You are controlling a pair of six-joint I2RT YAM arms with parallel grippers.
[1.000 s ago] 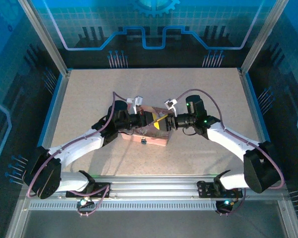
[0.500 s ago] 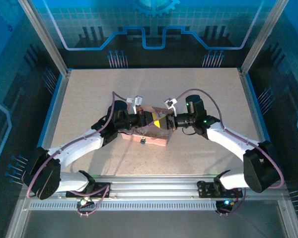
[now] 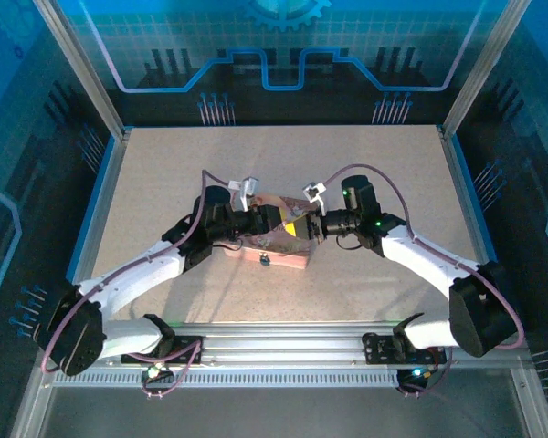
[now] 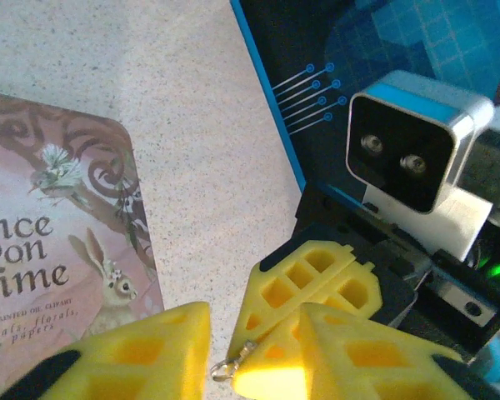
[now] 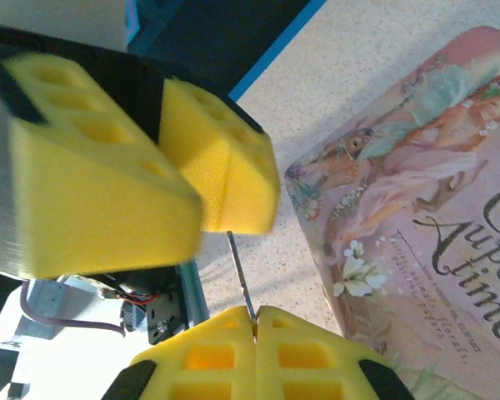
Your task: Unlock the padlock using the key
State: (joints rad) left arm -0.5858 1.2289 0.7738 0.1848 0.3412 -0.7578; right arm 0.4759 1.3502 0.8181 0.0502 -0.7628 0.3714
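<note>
We see a pink tin (image 4: 58, 217) illustrated with a rabbit, bird and dark script, bright yellow jaws, and a speckled beige tabletop (image 3: 365, 173) edged blue.

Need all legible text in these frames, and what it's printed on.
"nce / pon / time": large lettering on the pink tin lid, left wrist view, cut off by the left frame edge.
"time", with "Upon" above it partly cut off: same lid, right wrist view.
Small print under "time", left wrist view: only partly legible, with "florals" and "papers".
Top view: nothing legible.
</note>
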